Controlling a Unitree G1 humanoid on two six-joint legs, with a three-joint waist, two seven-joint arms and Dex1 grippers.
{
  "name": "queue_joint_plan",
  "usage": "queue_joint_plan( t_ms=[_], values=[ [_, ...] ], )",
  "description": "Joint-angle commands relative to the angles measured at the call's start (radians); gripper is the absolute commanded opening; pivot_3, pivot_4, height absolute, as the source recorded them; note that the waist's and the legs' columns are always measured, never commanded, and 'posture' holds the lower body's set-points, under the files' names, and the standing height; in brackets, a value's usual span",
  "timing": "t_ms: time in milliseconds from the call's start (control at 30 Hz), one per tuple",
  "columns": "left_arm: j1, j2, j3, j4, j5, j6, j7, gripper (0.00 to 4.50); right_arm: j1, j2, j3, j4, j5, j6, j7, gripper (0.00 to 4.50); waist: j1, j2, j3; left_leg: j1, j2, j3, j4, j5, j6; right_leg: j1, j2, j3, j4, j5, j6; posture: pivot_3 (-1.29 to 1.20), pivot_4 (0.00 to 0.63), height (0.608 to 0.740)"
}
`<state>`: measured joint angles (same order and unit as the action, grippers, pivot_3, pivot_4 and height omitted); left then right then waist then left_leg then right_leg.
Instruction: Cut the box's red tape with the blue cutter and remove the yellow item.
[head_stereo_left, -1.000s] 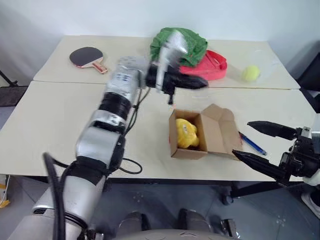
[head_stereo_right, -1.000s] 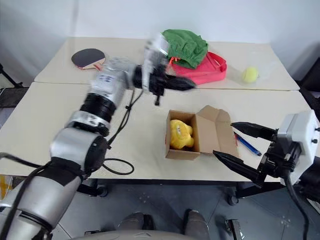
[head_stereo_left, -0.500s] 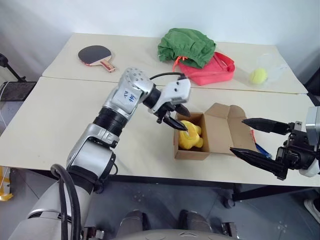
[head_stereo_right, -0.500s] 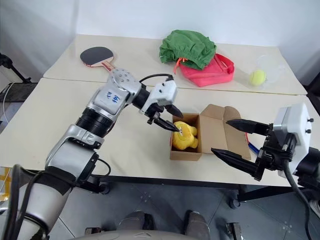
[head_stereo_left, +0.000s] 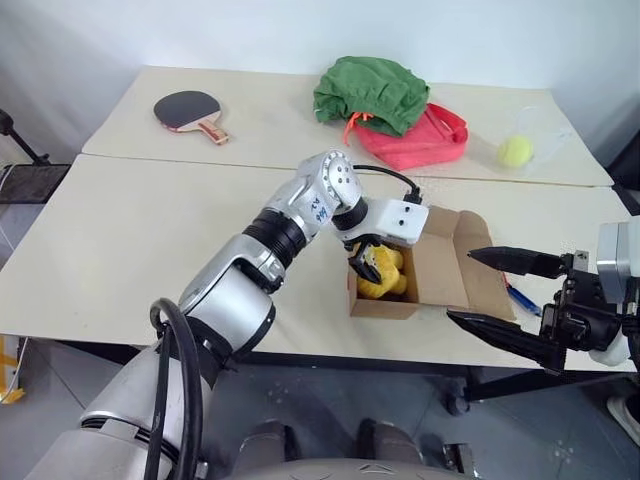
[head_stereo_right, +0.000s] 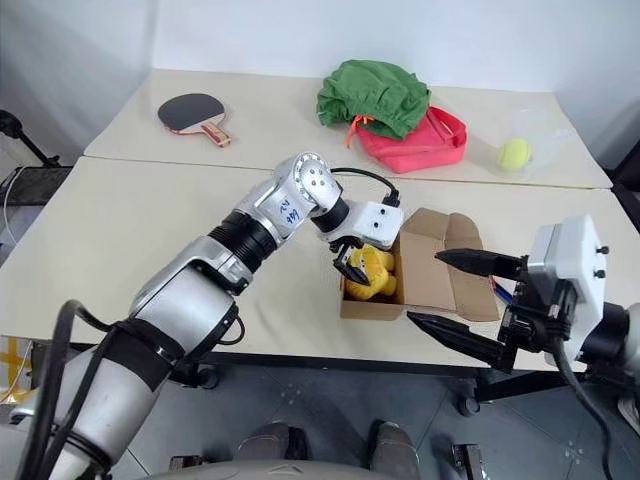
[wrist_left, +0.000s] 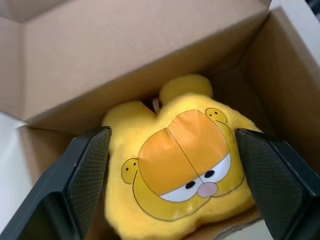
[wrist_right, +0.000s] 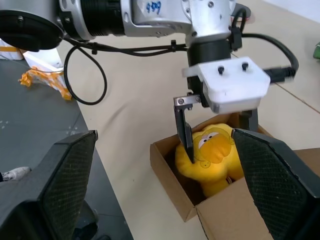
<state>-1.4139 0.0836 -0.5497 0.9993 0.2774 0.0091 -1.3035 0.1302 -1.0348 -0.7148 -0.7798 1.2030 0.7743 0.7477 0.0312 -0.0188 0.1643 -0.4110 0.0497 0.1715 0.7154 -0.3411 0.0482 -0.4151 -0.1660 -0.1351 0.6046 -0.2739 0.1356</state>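
Our left gripper (wrist_left: 172, 165) has its jaws spread wide either side of the yellow item (wrist_left: 182, 170), not yet pinching it — a second ago that hand was up above the table with the jaws pressed together, and it has since dropped into the box (head_stereo_left: 425, 270) and opened. We judge the tape already dealt with, since the flaps stand open, and only the lift-out remains. Further right, our right gripper (head_stereo_left: 500, 290) hangs off the table's (head_stereo_left: 120, 240) near edge, jaws spread and empty. Hard to make out: the red tape we cannot find on the open flaps, and the blue cutter (head_stereo_left: 522, 299) shows as just a sliver beyond the box, behind the right fingers.
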Motion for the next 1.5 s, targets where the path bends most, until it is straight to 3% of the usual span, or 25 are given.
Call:
queue_joint_plan(
  t_ms=[33, 367, 467, 633, 867, 1000, 1167, 1300, 1500],
  values=[
    [-0.040, -0.015, -0.006, 0.043, 0.026, -0.025, -0.023, 3.59, -0.011, -0.009, -0.027, -0.009, 0.025, -0.006, -0.015, 4.50, -0.003, 0.000, 0.000, 0.000, 0.000, 0.000, 0.000, 0.000, 0.000, 0.000, 0.000, 0.000, 0.000, 0.000, 0.000, 0.00, 0.150, 0.740],
    [-0.008, -0.009, 0.028, 0.068, 0.018, -0.052, -0.087, 0.62, -0.021, -0.007, -0.011, -0.002, 0.022, -0.010, -0.021, 4.50, -0.006, 0.000, 0.000, 0.000, 0.000, 0.000, 0.000, 0.000, 0.000, 0.000, 0.000, 0.000, 0.000, 0.000, 0.000, 0.00, 0.150, 0.740],
    [-0.001, -0.024, 0.107, 0.057, -0.052, -0.015, -0.095, 0.04, -0.019, 0.007, -0.007, 0.004, 0.024, -0.013, -0.030, 4.50, -0.006, 0.000, 0.000, 0.000, 0.000, 0.000, 0.000, 0.000, 0.000, 0.000, 0.000, 0.000, 0.000, 0.000, 0.000, 0.00, 0.150, 0.740],
    [-0.020, -0.042, 0.336, 0.064, -0.232, 0.127, -0.001, 0.02, -0.006, 0.035, 0.002, 0.012, 0.005, -0.024, -0.030, 4.50, -0.005, 0.000, 0.000, -0.002, 0.000, -0.001, 0.001, -0.001, 0.001, -0.001, -0.001, 0.000, 0.000, 0.000, 0.000, 0.00, 0.150, 0.740],
    [-0.011, -0.006, 0.651, 0.019, -0.485, 0.148, 0.166, 0.02, -0.022, 0.067, 0.052, 0.019, -0.021, -0.045, -0.035, 4.50, -0.008, 0.000, 0.000, -0.001, 0.000, 0.000, 0.001, -0.001, 0.001, -0.001, -0.001, 0.000, 0.001, 0.001, 0.001, 0.00, 0.150, 0.740],
    [0.139, 0.113, 0.756, -0.131, -0.556, 0.108, 0.219, 0.02, -0.085, 0.091, 0.133, 0.030, -0.022, -0.070, -0.044, 4.50, -0.020, 0.000, 0.000, 0.002, 0.000, 0.002, -0.001, -0.001, 0.000, 0.000, -0.001, 0.000, 0.002, 0.001, 0.002, 0.00, 0.150, 0.740],
    [0.386, 0.323, 0.773, -0.352, -0.554, 0.158, 0.217, 0.02, -0.175, 0.149, 0.273, 0.011, -0.020, -0.100, -0.043, 4.50, -0.037, 0.001, 0.000, 0.005, 0.001, 0.002, -0.002, 0.000, -0.003, 0.001, 0.000, -0.001, 0.005, 0.001, 0.002, 0.00, 0.150, 0.740],
    [0.624, 0.502, 0.855, -0.479, -0.584, 0.212, 0.259, 0.02, -0.224, 0.234, 0.420, 0.026, -0.137, -0.173, 0.001, 4.50, -0.040, 0.001, 0.000, 0.006, 0.002, 0.002, -0.002, 0.000, -0.004, 0.000, 0.001, -0.001, 0.006, 0.001, 0.002, 0.00, 0.150, 0.740],
    [0.841, 0.593, 0.872, -0.630, -0.594, 0.330, 0.325, 0.02, -0.245, 0.292, 0.554, 0.119, -0.354, -0.315, 0.113, 4.50, -0.004, 0.001, 0.000, 0.005, 0.000, 0.000, 0.001, -0.002, -0.002, 0.003, 0.000, 0.001, 0.006, 0.001, 0.001, 0.00, 0.150, 0.740]
  ],
)
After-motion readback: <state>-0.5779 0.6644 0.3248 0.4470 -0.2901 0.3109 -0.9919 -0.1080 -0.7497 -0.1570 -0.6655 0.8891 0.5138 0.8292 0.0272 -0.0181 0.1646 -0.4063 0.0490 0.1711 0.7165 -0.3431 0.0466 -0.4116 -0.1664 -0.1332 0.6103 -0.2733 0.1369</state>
